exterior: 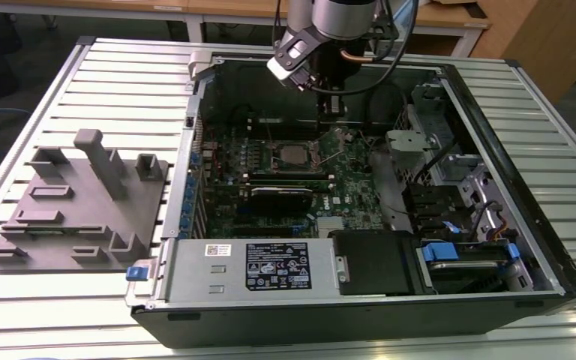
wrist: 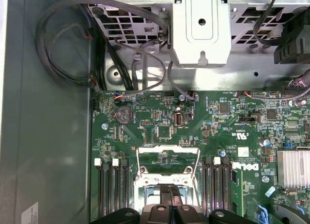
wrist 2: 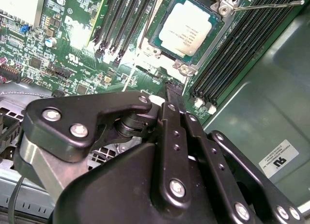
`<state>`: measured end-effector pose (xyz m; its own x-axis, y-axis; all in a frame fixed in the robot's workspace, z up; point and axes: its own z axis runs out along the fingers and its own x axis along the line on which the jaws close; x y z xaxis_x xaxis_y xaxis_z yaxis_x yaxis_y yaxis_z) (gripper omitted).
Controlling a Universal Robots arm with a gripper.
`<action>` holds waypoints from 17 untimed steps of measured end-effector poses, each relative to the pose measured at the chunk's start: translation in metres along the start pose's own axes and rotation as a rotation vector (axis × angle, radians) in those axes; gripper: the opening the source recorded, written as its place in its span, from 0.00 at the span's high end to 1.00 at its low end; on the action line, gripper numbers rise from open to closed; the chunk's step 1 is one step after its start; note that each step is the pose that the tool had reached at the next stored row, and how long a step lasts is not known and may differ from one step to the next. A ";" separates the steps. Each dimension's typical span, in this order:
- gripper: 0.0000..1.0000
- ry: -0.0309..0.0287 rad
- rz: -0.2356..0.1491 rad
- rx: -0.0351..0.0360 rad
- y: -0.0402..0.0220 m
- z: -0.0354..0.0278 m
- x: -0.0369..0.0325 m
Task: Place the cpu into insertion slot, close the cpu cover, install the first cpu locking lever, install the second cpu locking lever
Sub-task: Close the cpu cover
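Claw [wrist 2: 173,91] pinched shut, tip near an edge of the cpu [wrist 2: 186,30], the socket's metal frame between.

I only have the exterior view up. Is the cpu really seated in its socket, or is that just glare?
Observer: Seated. In the second wrist view the cpu lies flat in the insertion slot, silver top up.
Operator: And the levers?
Observer: One thin locking lever sticks out from a socket corner, across the memory slots.
Operator: Where is the tool?
Observer: The gripper has its jaws shut; in that view its tip shows just outside the socket's corner, not over the cpu.
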<state>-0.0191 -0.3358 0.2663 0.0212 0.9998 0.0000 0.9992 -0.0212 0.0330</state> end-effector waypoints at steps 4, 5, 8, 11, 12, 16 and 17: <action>0.90 0.0000 0.000 0.0000 0.0000 0.0000 0.0000; 0.90 0.0000 0.000 0.0000 0.0001 0.0000 0.0000; 0.90 0.0000 0.000 0.0000 0.0013 0.0001 0.0000; 0.90 0.0001 0.000 0.0000 0.0038 0.0003 0.0001; 0.90 0.0000 0.000 0.0000 0.0049 0.0004 0.0001; 0.90 0.0000 0.000 0.0000 0.0100 0.0008 0.0002; 0.90 0.0000 0.000 0.0000 0.0113 0.0009 0.0002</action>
<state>-0.0078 -0.3358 0.2657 0.0212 0.9998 0.0000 0.9992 -0.0212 0.0330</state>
